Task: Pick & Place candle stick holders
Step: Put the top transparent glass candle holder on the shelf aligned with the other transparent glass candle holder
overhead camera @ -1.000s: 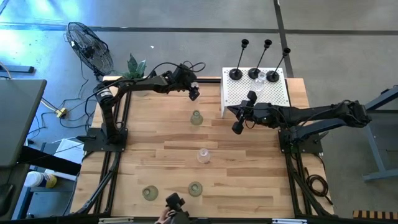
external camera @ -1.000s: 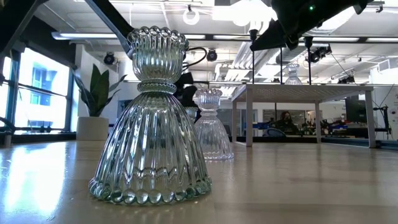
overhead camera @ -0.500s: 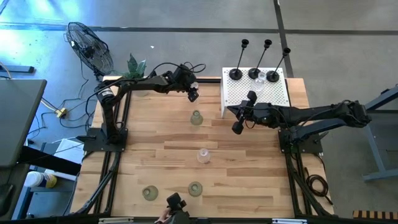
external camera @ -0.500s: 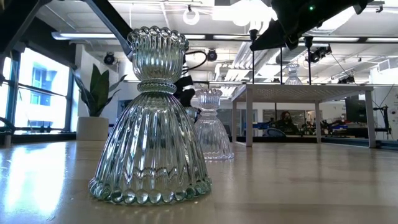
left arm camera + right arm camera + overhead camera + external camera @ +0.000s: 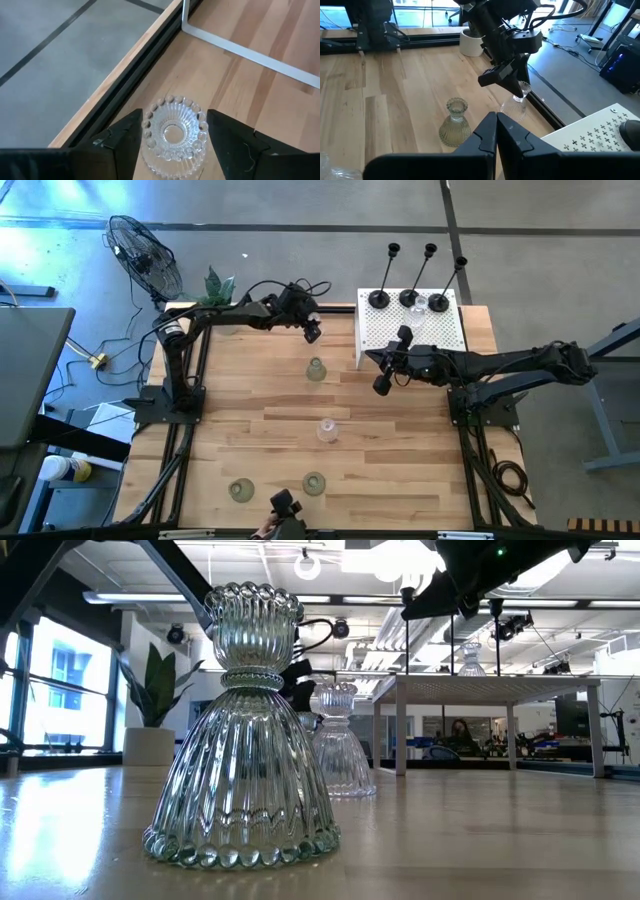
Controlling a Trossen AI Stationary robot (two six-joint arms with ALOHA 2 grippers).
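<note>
Left wrist view: the left gripper (image 5: 172, 137) grips a clear glass holder (image 5: 174, 131) by its beaded top, one finger (image 5: 120, 137) on each side of the rim. In the right wrist view that holder (image 5: 516, 107) hangs from the left gripper (image 5: 512, 82), its base at or just above the wood near the table's far edge; I cannot tell whether it touches. In the high view the left gripper (image 5: 311, 330) sits at about 12 o'clock on the table (image 5: 250, 380), left of the white box (image 5: 420, 335).

The glass looks heavy for its size, rigid, slick and breakable, so the narrow ribbed neck below the flared top seems the safest hold; the wide skirt would likely slip.

Outward from there, a green holder (image 5: 316, 369) stands near the centre, another clear one (image 5: 327, 429) toward 6 o'clock, and two more (image 5: 313, 483) (image 5: 241, 491) near the front edge. Three black holders (image 5: 408, 298) and a clear one (image 5: 438, 303) stand on the box.

The right gripper (image 5: 381, 385), clenched and empty, waits beside the box at 3 o'clock.
</note>
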